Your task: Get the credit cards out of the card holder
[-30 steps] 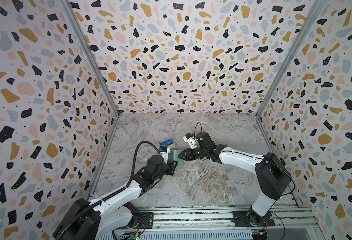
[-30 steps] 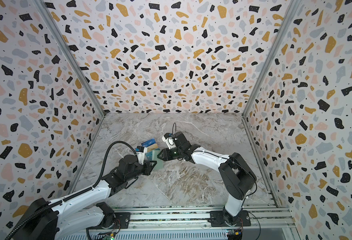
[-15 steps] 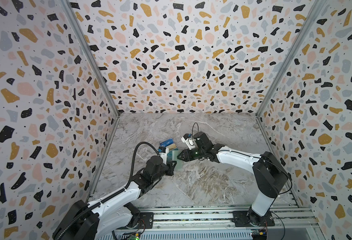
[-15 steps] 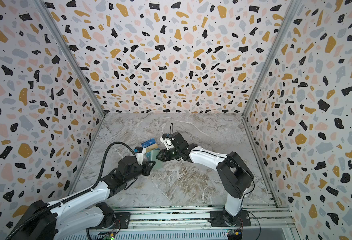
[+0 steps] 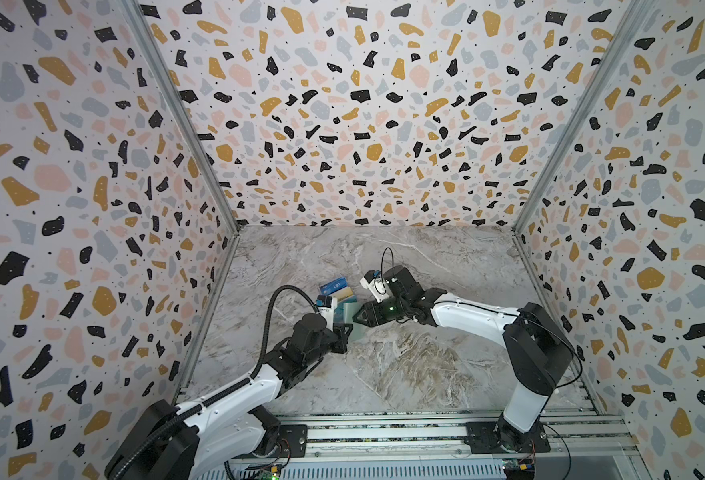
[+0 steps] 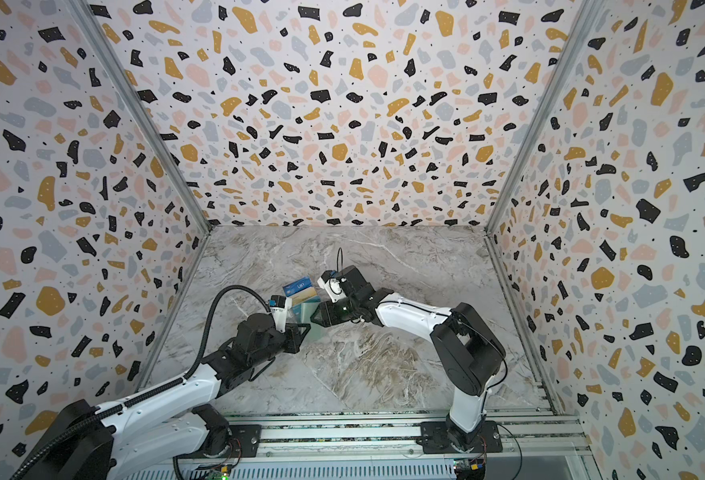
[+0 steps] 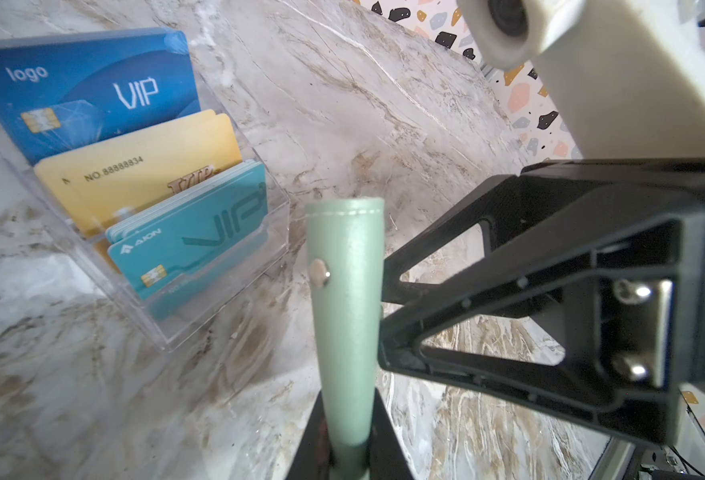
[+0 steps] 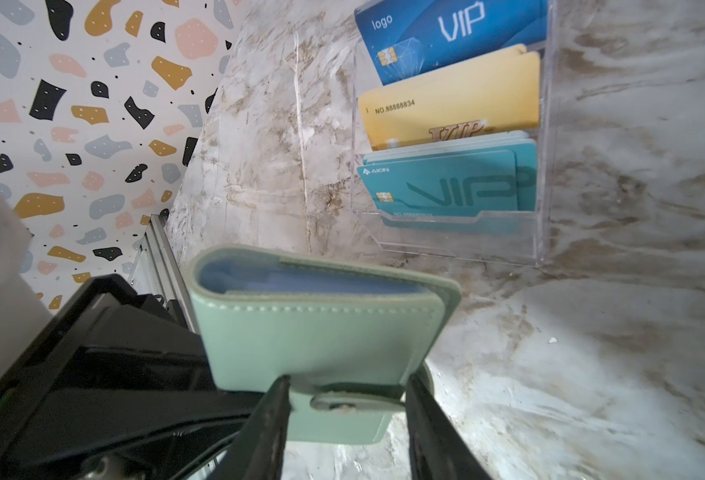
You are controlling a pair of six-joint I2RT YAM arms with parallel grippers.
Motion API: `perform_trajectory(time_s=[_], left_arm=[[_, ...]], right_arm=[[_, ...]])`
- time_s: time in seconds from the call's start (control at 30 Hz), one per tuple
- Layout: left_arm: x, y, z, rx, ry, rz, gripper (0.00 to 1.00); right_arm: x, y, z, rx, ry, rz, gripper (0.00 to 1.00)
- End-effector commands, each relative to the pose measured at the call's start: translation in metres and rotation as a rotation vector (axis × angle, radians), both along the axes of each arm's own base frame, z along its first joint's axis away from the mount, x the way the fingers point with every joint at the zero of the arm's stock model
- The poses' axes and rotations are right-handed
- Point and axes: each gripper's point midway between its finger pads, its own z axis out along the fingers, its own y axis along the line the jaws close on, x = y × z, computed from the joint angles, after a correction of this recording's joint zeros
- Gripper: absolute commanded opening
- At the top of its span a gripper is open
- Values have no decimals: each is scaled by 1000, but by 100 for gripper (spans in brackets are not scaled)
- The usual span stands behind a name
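tabletop [image 5: 425, 374]: marble; open room right of and nearer than the grippers; left wall [image 5: 93, 249] well away from the stand.
left gripper [image 5: 347, 330]: clenched on the card holder, which stands on edge.
right gripper [image 8: 346, 395]: jaws parted either side of the snap tab [image 8: 336, 402]; whether they pinch it cannot be told.
clear tiered stand [image 7: 201, 320]: just beyond the holder, apart from it.
card holder [image 8: 321, 332]: folded shut, between both grippers, left of centre.
credit cards [image 7: 193, 245]: teal, gold and blue, upright in the stand's tiers, near to far.
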Motion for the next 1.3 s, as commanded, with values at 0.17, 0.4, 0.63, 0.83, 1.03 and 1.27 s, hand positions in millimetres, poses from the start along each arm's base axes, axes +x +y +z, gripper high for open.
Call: perform_trajectory(time_s=[0.17, 0.4, 0.63, 0.83, 1.03, 1.27], left_arm=[[8, -2, 30, -65, -104, 19, 0], [7, 2, 32, -63, -114, 34, 0], [8, 4, 33, -64, -119, 50, 0], [10, 6, 32, -61, -122, 62, 0], [11, 7, 32, -59, -124, 71, 0], [13, 14, 25, -32, -110, 107, 0]], right_arm=[[-4, 6, -4, -39, 11, 17, 45], [-1, 1, -18, -122, -2, -10, 39], [5, -6, -25, -210, -31, -31, 35], [6, -11, -26, -247, -42, -34, 26], [4, -8, -24, -232, -36, -18, 13], [6, -8, -19, -222, -48, -20, 0]])
